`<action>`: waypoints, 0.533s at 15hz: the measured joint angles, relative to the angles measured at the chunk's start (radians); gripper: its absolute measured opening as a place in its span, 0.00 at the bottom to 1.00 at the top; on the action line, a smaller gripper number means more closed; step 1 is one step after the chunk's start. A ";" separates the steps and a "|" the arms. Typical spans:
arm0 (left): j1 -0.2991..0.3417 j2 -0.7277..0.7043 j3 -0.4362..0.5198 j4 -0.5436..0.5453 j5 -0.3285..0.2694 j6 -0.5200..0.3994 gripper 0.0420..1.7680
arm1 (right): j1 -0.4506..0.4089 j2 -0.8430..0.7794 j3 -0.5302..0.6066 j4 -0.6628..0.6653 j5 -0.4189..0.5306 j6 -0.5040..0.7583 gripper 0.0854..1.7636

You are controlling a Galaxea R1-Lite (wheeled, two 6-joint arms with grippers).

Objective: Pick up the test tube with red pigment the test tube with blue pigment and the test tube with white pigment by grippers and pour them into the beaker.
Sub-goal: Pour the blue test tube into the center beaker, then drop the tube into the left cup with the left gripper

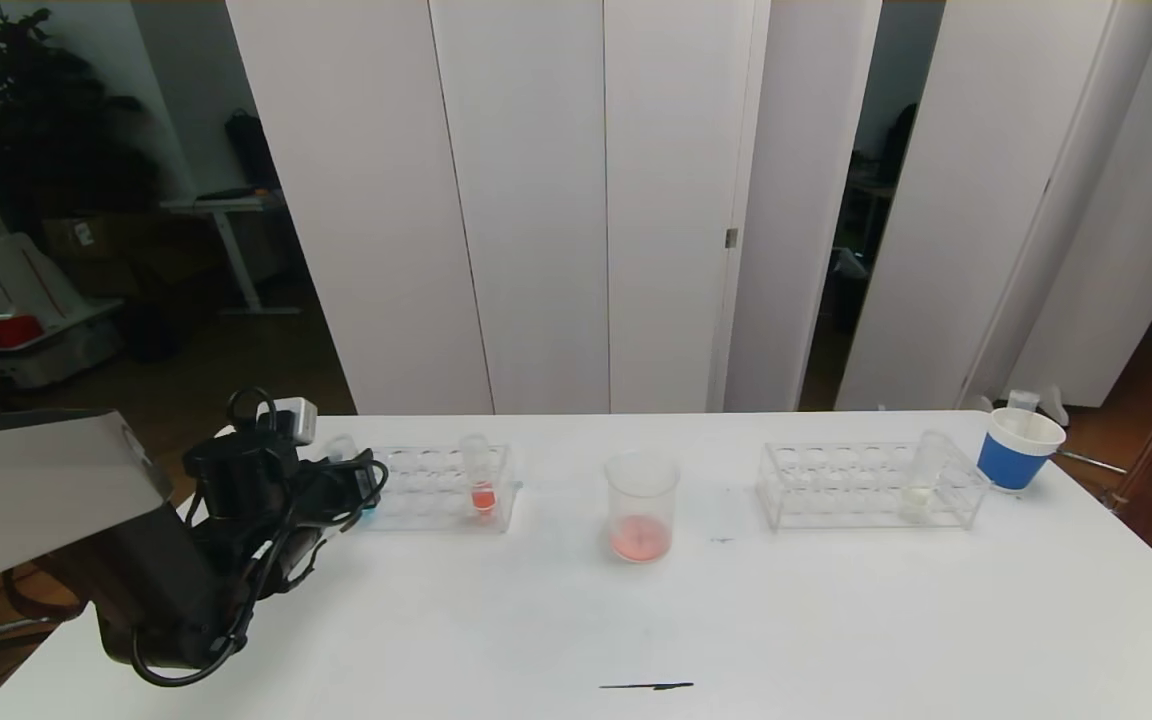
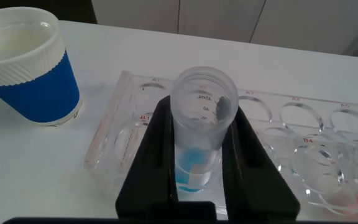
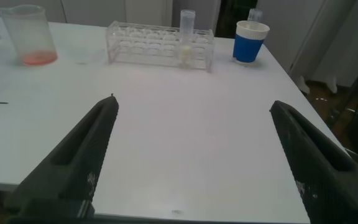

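Black fingers (image 2: 157,162) of the left gripper (image 2: 199,174) fill the left wrist view, closed snugly on the test tube with blue pigment (image 2: 202,118), one on each side of its clear wall. The grip sits about midway up, above the turquoise liquid pooled in the rounded bottom and below the open mouth. That tube stands upright in the second hole from the end of the left rack (image 2: 278,124), with a blue paper cup (image 2: 30,68) just beside the rack's end.

Judging by its look, the tube is light, rigid and smooth, so it could slip or crack if squeezed hard; a hold on the middle of the wall, as here, should keep it steady for lifting straight up and later tilting.

Farther along the same rack stands a tube with orange-red liquid (image 1: 481,478). At the table's centre the beaker (image 1: 642,505) holds a little red liquid. Beyond it, the right rack (image 1: 871,487) carries the test tube with white pigment (image 1: 922,475).

Over the near table, the right gripper (image 3: 194,155) hangs idle, its fingers spread wide and holding nothing.
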 joint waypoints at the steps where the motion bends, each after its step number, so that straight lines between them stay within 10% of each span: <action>1: 0.001 0.001 0.000 0.000 0.000 0.000 0.38 | -0.001 0.000 0.000 0.000 -0.001 0.000 0.99; 8: -0.001 0.002 -0.001 0.001 0.002 0.000 0.31 | 0.000 0.000 0.000 0.000 -0.001 0.000 0.99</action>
